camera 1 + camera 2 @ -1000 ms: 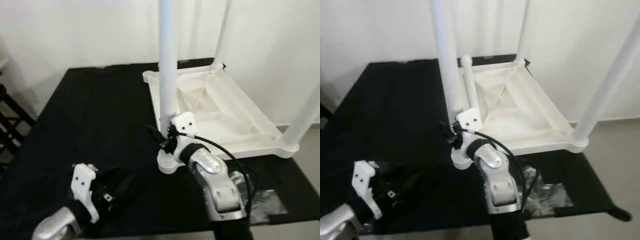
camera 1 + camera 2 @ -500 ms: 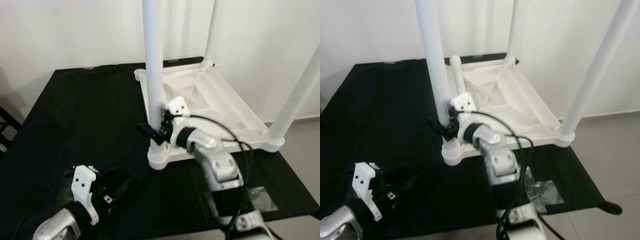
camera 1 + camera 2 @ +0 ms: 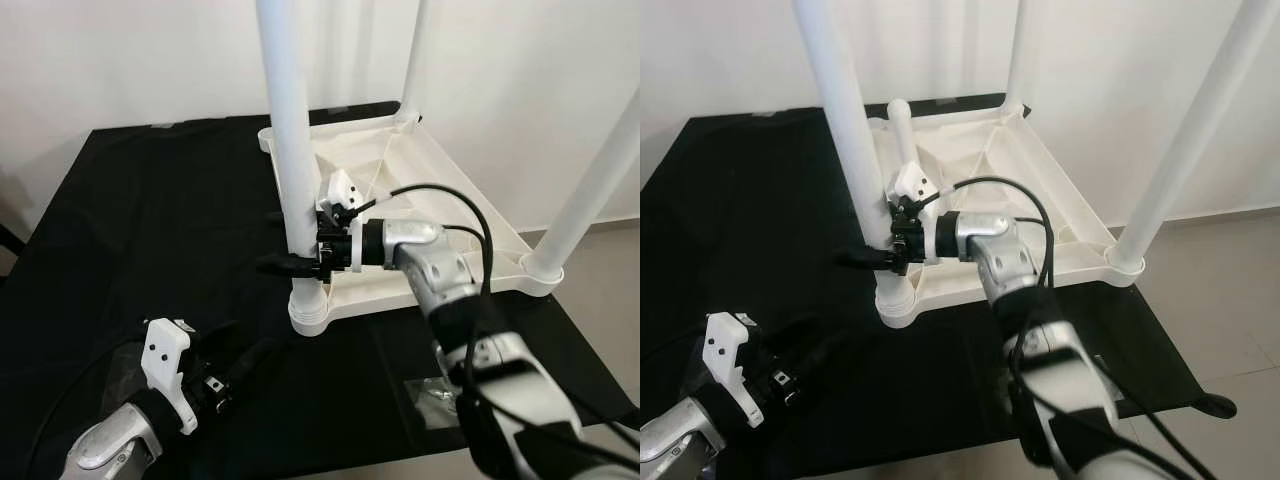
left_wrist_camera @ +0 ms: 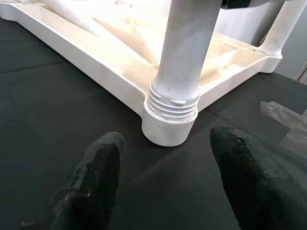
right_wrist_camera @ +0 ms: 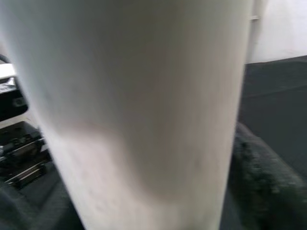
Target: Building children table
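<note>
My work is a white plastic children's table (image 3: 440, 215), lying upside down on a black cloth (image 3: 150, 230). Its ribbed underside faces up, and round white legs (image 3: 283, 130) stand upright from threaded corner sockets (image 4: 170, 120).

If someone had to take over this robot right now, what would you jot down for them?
Right gripper: closed around the near table leg, just above its socket.
Left gripper: open, low over the black cloth, pointing at that leg's base.
Tabletop lies upside down on the cloth. Three legs stand in corner sockets; a fourth lies loose on it.
Left: finish seating this leg, fit the fourth, flip the table.
</note>
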Controlling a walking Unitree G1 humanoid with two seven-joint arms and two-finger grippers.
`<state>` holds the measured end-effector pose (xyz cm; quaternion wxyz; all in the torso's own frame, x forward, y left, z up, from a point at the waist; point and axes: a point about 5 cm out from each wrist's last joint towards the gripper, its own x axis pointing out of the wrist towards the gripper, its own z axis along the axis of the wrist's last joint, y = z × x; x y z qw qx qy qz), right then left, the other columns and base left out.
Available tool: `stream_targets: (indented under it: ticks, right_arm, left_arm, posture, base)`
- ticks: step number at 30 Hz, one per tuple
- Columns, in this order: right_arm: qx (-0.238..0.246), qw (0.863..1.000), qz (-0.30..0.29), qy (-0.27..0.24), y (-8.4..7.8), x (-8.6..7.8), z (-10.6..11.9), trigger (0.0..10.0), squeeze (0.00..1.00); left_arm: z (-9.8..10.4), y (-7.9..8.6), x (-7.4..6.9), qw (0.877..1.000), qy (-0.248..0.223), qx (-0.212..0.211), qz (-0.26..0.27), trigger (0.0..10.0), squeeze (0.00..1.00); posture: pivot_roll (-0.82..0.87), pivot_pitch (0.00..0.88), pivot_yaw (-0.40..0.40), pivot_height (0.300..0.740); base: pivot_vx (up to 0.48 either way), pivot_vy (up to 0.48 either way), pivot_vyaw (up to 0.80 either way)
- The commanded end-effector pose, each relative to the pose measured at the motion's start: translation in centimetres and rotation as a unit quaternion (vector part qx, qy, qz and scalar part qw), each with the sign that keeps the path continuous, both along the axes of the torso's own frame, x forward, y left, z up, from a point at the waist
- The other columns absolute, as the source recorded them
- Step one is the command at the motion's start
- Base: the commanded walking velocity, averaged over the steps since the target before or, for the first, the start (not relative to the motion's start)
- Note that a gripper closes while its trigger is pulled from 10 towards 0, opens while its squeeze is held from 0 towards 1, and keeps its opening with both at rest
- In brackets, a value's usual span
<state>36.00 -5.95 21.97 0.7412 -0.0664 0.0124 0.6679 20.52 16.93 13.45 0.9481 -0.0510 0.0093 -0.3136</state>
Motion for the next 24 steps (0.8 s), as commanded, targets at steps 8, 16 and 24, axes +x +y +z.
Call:
stream_targets:
  ticks: [8,16,24]
  right_arm:
    - [0.009,1.0,0.01,0.008,0.0,0.2,-0.8,0.0,0.0]
    - [-0.027,0.988,-0.153,-0.004,-3.3,0.7,-3.3,0.0,0.0]
    - [-0.036,0.897,-0.433,0.081,-1.9,-7.2,-9.5,0.0,0.0]
  left_arm:
    - [-0.5,-0.1,-0.2,1.0,0.011,-0.001,0.0,10.0,0.0]
    - [-0.3,-0.1,-0.5,1.0,0.011,-0.002,-0.001,10.0,0.0]
    - [-0.1,0.3,-0.7,1.0,0.011,-0.001,0.002,10.0,0.0]
  posture:
    - [0.0,0.082,0.025,0.74]
    - [0.01,0.102,0.014,0.74]
    - [-0.01,0.116,0.018,0.74]
  base:
    - [0.0,0.0,0.0]
    - [0.0,0.0,0.0]
    - [0.0,0.0,0.0]
